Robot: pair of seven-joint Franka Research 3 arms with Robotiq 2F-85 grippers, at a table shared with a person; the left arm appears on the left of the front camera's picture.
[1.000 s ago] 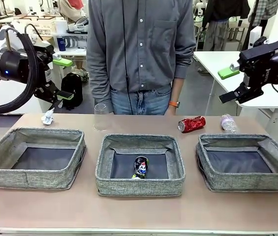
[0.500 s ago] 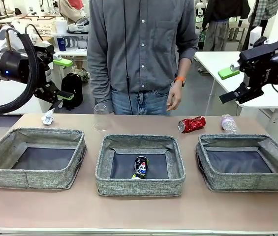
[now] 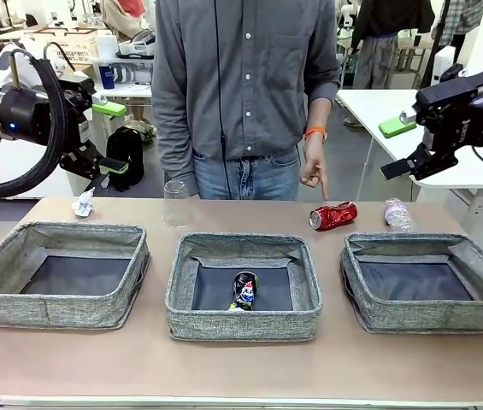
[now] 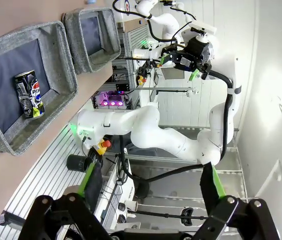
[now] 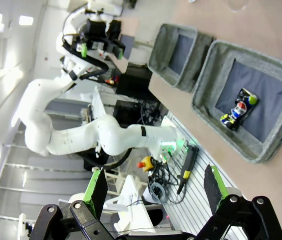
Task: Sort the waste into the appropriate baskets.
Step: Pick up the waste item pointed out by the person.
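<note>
Sorting station, seen from the robot's side. Three grey baskets stand in a row across the table [image 3: 241, 367], open tops up: the left basket [image 3: 53, 303], the middle basket [image 3: 241, 325] and the right basket [image 3: 429, 318]. The spacing probably lets either arm drop an item in from above.

The dark blue can [image 3: 244, 290] lies on its side on the floor of the middle basket, which suggests that this bin takes cans. The rest of the waste lies unsorted along the far edge, beyond the baskets and near the person. The crumpled paper wad [image 3: 83, 204] is behind the left basket. The clear plastic cup [image 3: 175, 203] stands upright behind the middle one. The red can [image 3: 333, 215] lies on its side between the middle and right baskets. The small clear bottle [image 3: 397, 213] is just beside it, behind the right basket.

The person's hand [image 3: 314, 169] hangs above the red can with one finger pointing down at it, apparently naming the next item.

The left gripper [image 3: 111, 137] and the right gripper [image 3: 397, 147] are held high at either side, well clear of the table. Both have their jaws spread wide and hold nothing. This posture likely keeps the middle free for the person's gesture.
</note>
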